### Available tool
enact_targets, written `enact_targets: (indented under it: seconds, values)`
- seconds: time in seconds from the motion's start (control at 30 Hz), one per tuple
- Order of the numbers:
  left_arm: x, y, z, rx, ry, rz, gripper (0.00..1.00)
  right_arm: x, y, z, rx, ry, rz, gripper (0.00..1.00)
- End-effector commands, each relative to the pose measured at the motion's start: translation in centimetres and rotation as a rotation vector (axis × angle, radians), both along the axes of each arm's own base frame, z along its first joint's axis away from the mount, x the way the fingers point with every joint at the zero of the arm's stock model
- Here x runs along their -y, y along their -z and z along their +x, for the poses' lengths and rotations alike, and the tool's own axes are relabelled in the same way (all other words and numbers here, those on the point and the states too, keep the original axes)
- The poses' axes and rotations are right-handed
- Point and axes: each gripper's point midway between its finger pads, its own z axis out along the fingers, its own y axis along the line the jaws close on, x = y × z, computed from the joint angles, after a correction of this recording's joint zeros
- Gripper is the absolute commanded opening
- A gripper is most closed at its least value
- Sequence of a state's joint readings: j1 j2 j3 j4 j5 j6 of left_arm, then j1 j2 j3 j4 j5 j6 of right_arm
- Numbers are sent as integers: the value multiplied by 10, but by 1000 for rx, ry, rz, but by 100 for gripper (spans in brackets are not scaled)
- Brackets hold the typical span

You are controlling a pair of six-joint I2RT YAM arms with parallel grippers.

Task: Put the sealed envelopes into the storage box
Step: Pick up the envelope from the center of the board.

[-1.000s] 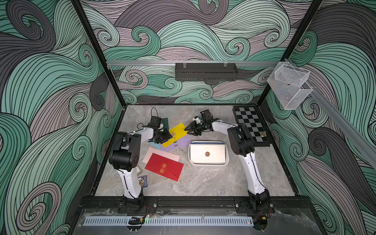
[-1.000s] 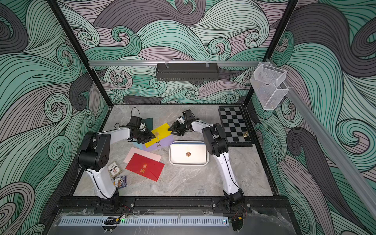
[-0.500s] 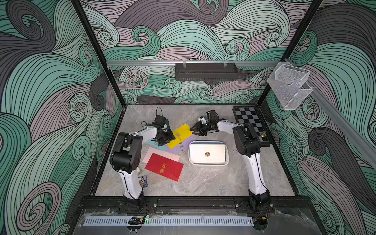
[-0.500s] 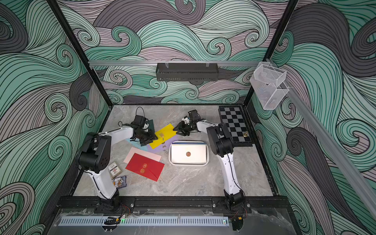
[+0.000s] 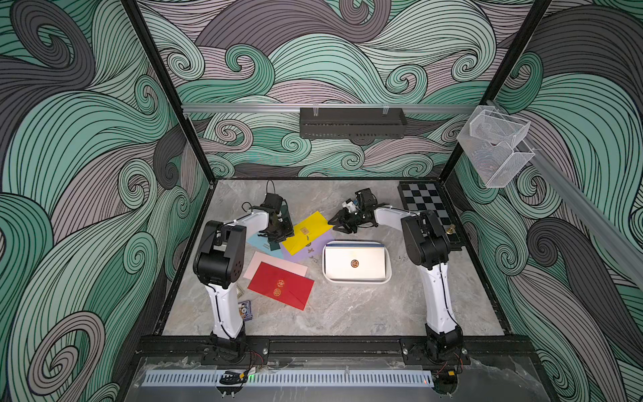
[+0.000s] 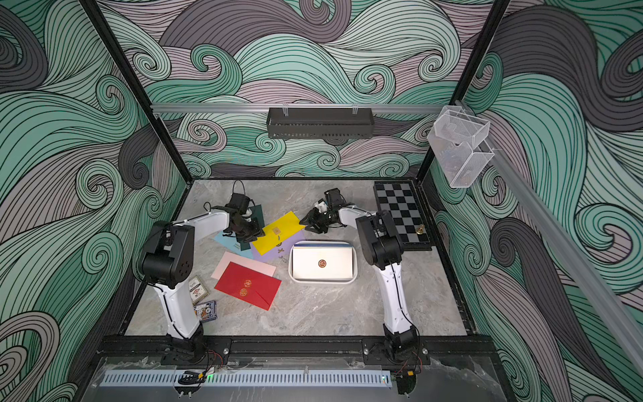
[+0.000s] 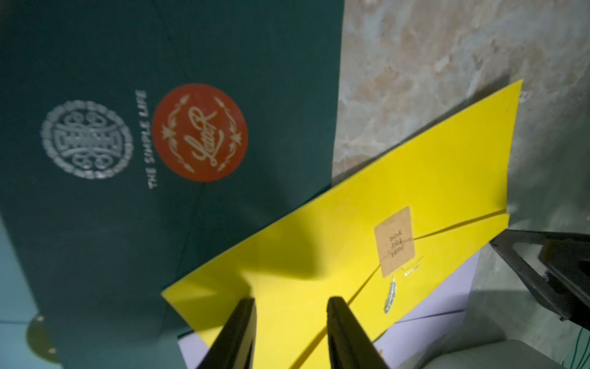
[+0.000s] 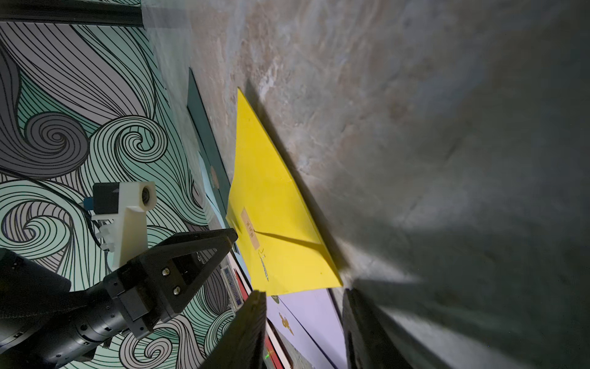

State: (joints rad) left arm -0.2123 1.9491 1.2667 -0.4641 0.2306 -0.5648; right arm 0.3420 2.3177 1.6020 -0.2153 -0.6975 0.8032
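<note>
Your left gripper (image 5: 276, 237) (image 7: 290, 300) sits low over the near-left end of the yellow envelope (image 5: 308, 231) (image 7: 383, 198). In its wrist view the two fingers (image 7: 239, 329) stand apart, with yellow paper showing in the gap, and they clamp nothing.

Your right gripper (image 5: 336, 226) (image 8: 303, 294) is at the opposite corner of that envelope, near the table (image 5: 348, 313). Its fingers (image 8: 252, 319) are also spread. The yellow corner lies just ahead of the gap, and you cannot tell whether a fingertip touches it.

The yellow envelope lies slantwise on top of the lilac envelope (image 5: 306, 252) (image 7: 447, 294) and overlaps the dark green envelope (image 5: 286, 210) (image 7: 95, 223), which bears a round red seal. A light blue envelope (image 5: 257, 240) peeks out beside the green one. Nearer to you, the red envelope (image 5: 292, 290) lies on the pink envelope (image 5: 264, 261).

The white box (image 5: 356, 280) (image 6: 323, 281) stands on the table just to the right of the pile, touching or nearly touching the lilac edge. It holds a cream envelope (image 5: 339, 261) with a round seal, lying flat.

The chessboard (image 5: 426, 209) lies at the far right. Card packs (image 6: 198, 289) lie by the left arm's base.
</note>
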Motion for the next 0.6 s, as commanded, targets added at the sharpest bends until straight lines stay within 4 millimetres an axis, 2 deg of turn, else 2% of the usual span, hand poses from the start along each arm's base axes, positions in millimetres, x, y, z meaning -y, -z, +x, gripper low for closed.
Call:
enact_targets:
  seconds: [0.0, 0.1, 0.23, 0.4, 0.57]
  values:
    - [-8, 34, -24, -132, 8, 51, 38, 7, 21, -8, -34, 21, -95, 44]
    - [-5, 42, -29, -155, 8, 30, 37, -3, 24, -8, -50, 30, -55, 44]
    - [-2, 47, -34, -170, 8, 11, 36, -19, 17, -2, -59, 46, 21, 44]
    - [3, 53, -41, -186, 8, -30, 35, -38, -7, 12, -40, 67, 135, 44]
    - [7, 56, -44, -192, 8, -53, 35, -58, -27, 16, -13, 37, 202, 44]
